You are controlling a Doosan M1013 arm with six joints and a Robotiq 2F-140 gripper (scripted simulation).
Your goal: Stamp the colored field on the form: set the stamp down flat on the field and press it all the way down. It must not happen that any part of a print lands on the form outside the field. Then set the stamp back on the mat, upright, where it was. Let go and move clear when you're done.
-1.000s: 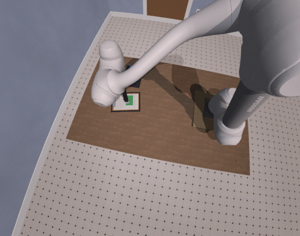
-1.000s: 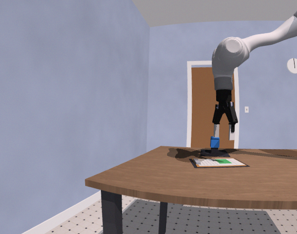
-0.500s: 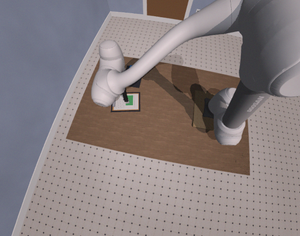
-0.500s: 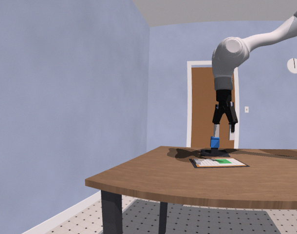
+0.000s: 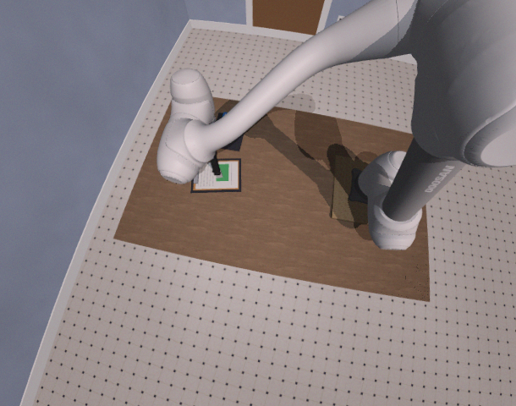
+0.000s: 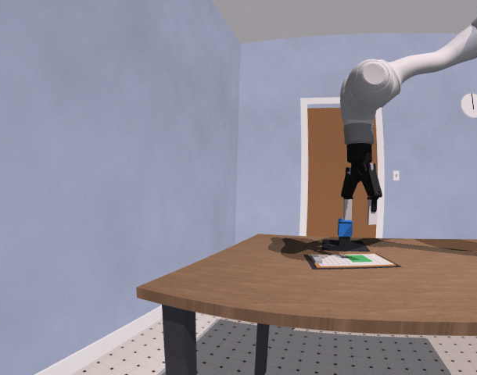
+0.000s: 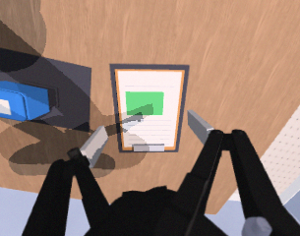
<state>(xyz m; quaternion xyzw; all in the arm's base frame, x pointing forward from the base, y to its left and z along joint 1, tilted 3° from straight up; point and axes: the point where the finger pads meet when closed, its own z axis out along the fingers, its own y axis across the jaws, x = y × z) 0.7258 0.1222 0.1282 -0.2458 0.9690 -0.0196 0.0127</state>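
The stamp (image 6: 344, 228), blue and upright, stands on its dark mat (image 6: 345, 244) below the hand (image 6: 359, 213) and off to one side of it; in the wrist view the stamp (image 7: 14, 102) lies out past one fingertip, near the edge of the picture. The hand hangs above the tabletop (image 6: 295, 282) with its fingers spread wide and nothing between them. In the exterior view one finger (image 6: 347, 208) ends just over the stamp's top, though whether it touches cannot be told, while the other hangs free with open air under it. The form (image 7: 150, 109) lies flat beneath the hand, between the two fingertips in the wrist view, just beside the mat, with its green field (image 7: 145, 102) uncovered apart from a shadow. Past the form, on the side away from the stamp, the tabletop runs bare to its edge (image 7: 268, 147). From above, the forearm (image 5: 266, 91) crosses over the mat and hides most of it, but most of the form (image 5: 229, 174) shows.
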